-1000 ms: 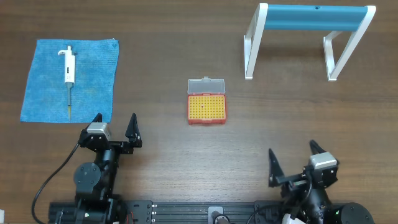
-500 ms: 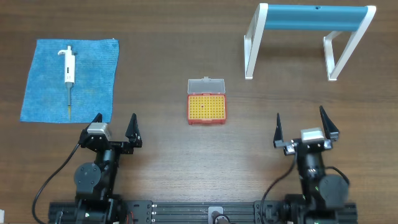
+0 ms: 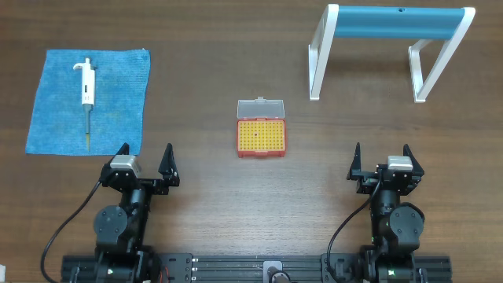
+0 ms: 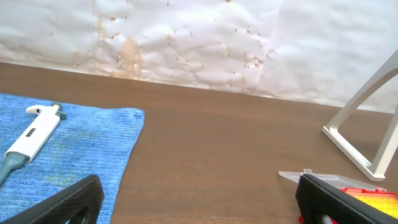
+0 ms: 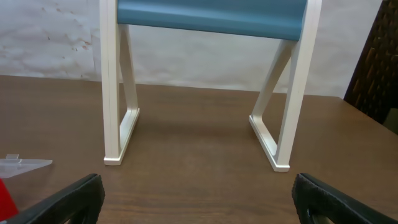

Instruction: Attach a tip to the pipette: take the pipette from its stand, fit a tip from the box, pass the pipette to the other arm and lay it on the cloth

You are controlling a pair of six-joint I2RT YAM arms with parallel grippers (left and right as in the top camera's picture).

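A white pipette (image 3: 85,88) with a tip on its end lies lengthwise on the blue cloth (image 3: 118,94) at the far left; the left wrist view shows the pipette (image 4: 34,132) on the cloth (image 4: 87,149) too. The red tip box (image 3: 262,135), lid open and full of yellow tips, sits mid-table. The white stand with a blue bar (image 3: 393,23) is at the back right and carries nothing. My left gripper (image 3: 145,159) rests open near the front left, just below the cloth. My right gripper (image 3: 382,157) rests open near the front right, facing the stand (image 5: 211,18).
Brown wooden tabletop (image 3: 204,204) all around, with a crinkled white wall (image 4: 199,43) behind it. The box's clear lid edge (image 5: 22,165) shows beside the right gripper's view. Wide free room lies between box and both arms.
The right arm has swung and come down from the front right corner to a straight rest pose facing the stand. The left arm, pipette and box have not moved.
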